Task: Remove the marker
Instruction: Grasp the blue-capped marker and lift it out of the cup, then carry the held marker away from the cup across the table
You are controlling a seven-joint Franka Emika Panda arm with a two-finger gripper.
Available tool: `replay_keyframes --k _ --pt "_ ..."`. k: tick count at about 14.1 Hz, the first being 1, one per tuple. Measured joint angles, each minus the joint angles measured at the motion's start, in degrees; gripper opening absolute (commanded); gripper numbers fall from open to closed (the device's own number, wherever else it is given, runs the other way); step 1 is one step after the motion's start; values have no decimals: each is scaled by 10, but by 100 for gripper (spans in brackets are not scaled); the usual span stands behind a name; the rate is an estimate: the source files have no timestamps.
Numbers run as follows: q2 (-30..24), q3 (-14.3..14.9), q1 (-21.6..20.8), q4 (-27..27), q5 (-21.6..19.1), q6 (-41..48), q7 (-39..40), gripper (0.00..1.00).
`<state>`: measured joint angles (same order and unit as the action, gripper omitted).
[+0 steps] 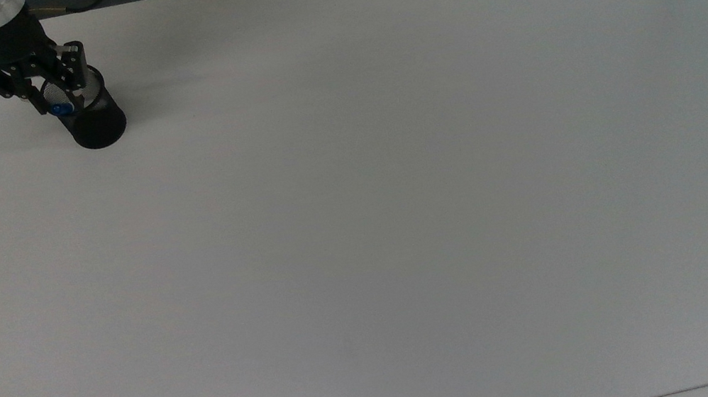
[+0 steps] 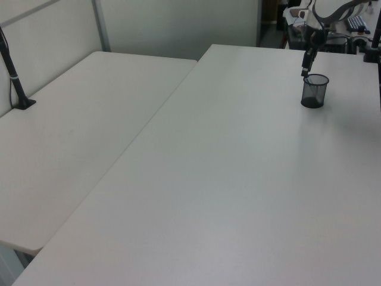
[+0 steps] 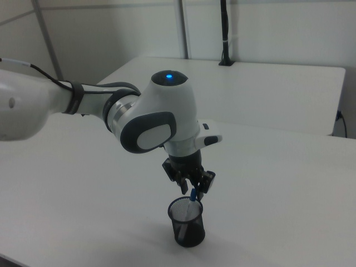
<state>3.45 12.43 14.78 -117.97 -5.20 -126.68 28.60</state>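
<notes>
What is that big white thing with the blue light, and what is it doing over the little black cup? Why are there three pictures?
The big white thing is a robot arm. At its end is a gripper, a sort of hand with two fingers. The three pictures show the same moment from three cameras: one looks down from above, two look from the sides.

On the white table stands a black mesh cup. A marker with a blue cap sticks up out of it. The gripper hangs right above the cup, with its fingers on either side of the marker's blue top. The fingers look spread apart, so it does not seem to have pinched the marker yet. Its job is to take the marker out.
</notes>
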Motion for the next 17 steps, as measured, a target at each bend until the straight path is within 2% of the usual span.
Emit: replay_keyframes --k 2,10,17 --pt "2 0 0 0 0 0 0 4" --pt "-9 2 2 15 0 5 0 4" --pt "-81 -4 -2 171 -6 213 0 5"
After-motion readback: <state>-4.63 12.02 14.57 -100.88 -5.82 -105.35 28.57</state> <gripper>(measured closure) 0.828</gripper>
